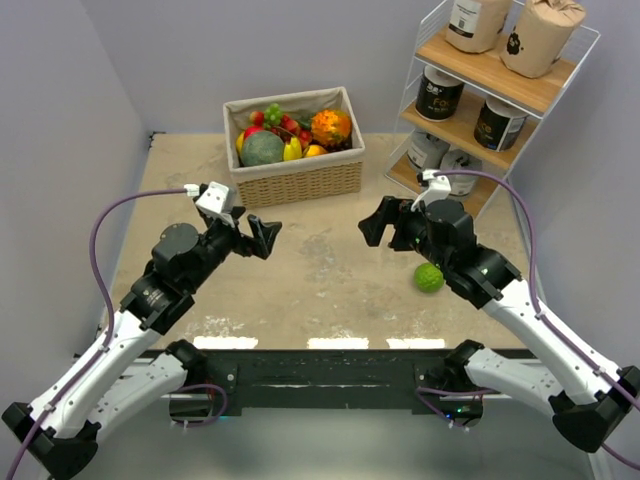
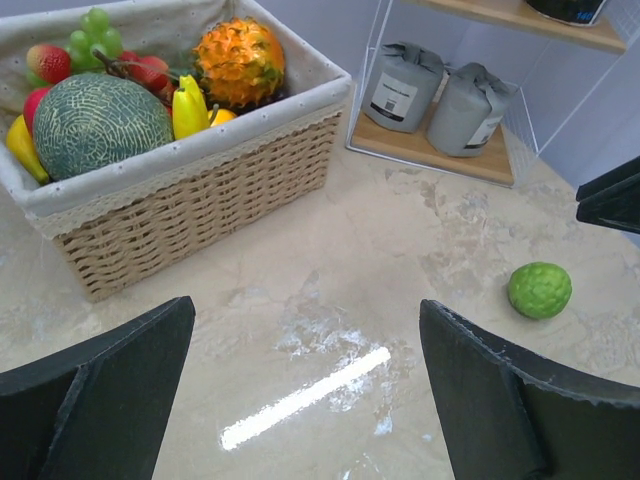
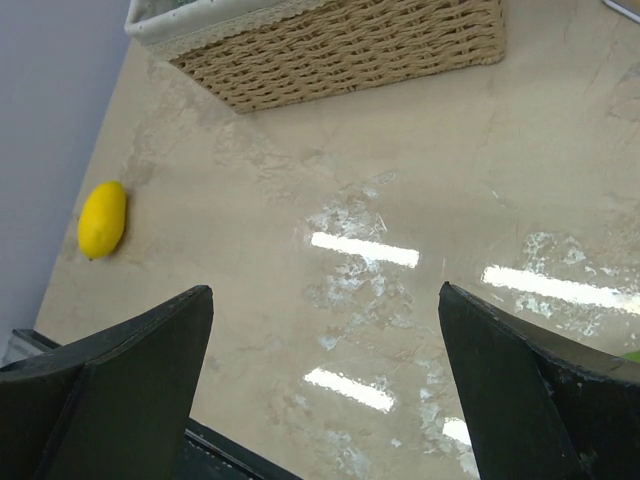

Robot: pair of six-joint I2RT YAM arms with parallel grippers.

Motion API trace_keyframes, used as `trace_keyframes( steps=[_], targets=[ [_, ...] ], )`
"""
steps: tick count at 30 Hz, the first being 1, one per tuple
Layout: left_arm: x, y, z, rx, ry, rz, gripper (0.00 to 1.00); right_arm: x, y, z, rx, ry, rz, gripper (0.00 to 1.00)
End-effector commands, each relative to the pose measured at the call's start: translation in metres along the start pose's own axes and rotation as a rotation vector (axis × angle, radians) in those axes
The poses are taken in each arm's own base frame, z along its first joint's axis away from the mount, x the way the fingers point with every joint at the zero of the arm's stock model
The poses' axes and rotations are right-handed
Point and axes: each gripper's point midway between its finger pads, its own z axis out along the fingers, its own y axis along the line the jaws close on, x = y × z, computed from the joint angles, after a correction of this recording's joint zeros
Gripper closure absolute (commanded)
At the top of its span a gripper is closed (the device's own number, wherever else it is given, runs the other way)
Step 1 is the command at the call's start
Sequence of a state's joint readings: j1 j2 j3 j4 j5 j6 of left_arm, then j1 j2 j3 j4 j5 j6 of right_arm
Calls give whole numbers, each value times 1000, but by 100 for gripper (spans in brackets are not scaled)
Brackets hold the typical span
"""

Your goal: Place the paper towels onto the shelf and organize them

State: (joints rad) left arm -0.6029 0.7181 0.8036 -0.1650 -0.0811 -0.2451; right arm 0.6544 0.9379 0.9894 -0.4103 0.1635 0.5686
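Note:
The white wire shelf (image 1: pixel 592 45) stands at the back right. Two kraft tan paper towels (image 1: pixel 540 35) sit on its top board, two black ones (image 1: pixel 438 95) on the middle board, two grey ones (image 1: pixel 428 152) on the bottom board. The grey rolls (image 2: pixel 402 85) also show in the left wrist view on the bottom board (image 2: pixel 420 148). My left gripper (image 1: pixel 265 236) is open and empty above the table's middle left. My right gripper (image 1: pixel 375 222) is open and empty above the middle right, facing left.
A wicker fruit basket (image 1: pixel 300 175) stands at the back centre, also in the left wrist view (image 2: pixel 200 190). A green lime (image 1: pixel 430 277) lies beside my right arm. A yellow lemon (image 3: pixel 102 218) lies near the table's left edge.

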Motion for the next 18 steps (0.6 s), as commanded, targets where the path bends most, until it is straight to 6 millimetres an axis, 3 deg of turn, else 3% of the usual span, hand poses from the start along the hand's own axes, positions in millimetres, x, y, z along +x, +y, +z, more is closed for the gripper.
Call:
trace_keyframes(
  steps=[1,14,18],
  targets=[
    [-9,-4,-3,23,-45,4,0,-21,21,-9,-110,-78,-11,1],
    [-9,2,-2,-12,-50,8,0,-58,35,-28,-148,-194,-47,1],
    [-9,0,-3,2,-49,8,0,-55,28,-21,-113,-185,-44,1]
  ],
)
